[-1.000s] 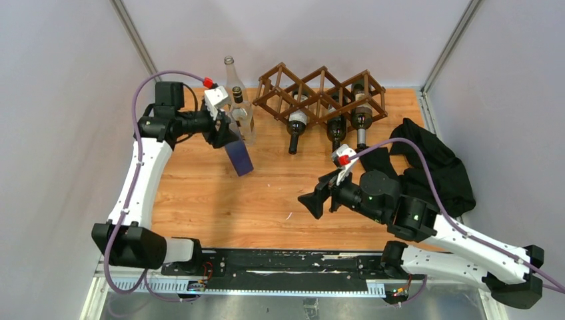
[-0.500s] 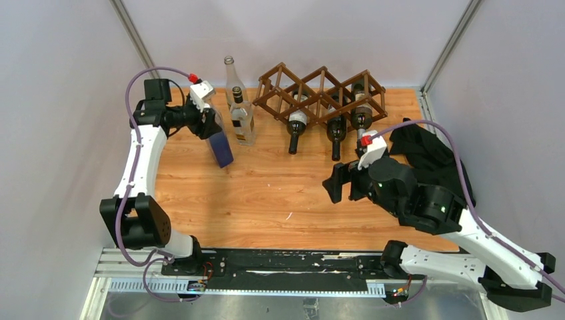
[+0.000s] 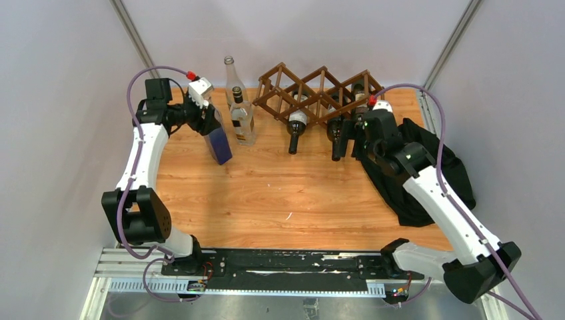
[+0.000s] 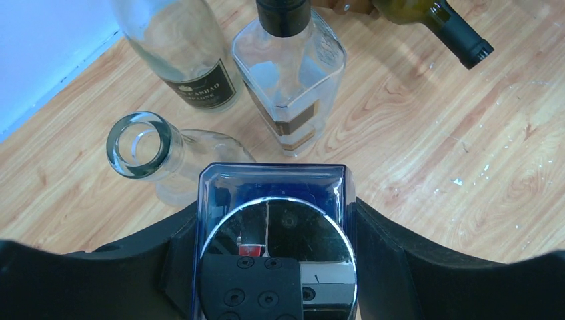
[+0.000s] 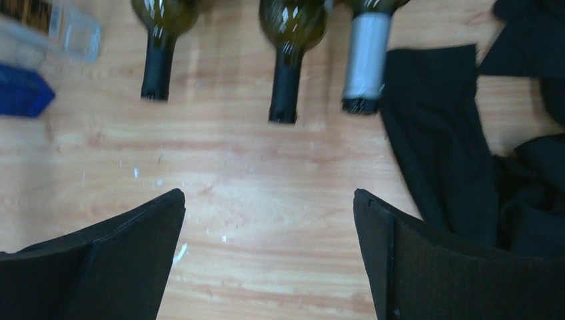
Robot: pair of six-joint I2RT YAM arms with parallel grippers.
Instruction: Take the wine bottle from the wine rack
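Right arm, approach step, nothing grasped yet. Wine rack (image 3: 320, 93) sits at 12 o'clock on the table (image 3: 266, 193) with three dark bottles lying in its lower cells, necks pointing to 6 o'clock.

Right gripper (image 5: 268, 200) is spread wide and empty, hovering over bare wood just short of the necks. In the right wrist view the middle wine bottle (image 5: 286, 73) lies at 12 o'clock between my fingers, so I take that one as the target. The grey-capped bottle (image 5: 365, 67) is at 1 o'clock, and black cloth (image 5: 440, 147) crowds in at 3 o'clock.

Left gripper (image 4: 274, 240) is clamped on a blue square bottle (image 4: 273, 180) at 10 o'clock on the table, beside the clear bottles (image 4: 290, 73).

Next, as I judge it: advance toward 12, straddle the neck only, close, then draw straight back to 6 along the bottle's axis. Neighbouring necks are close, so I must centre carefully.
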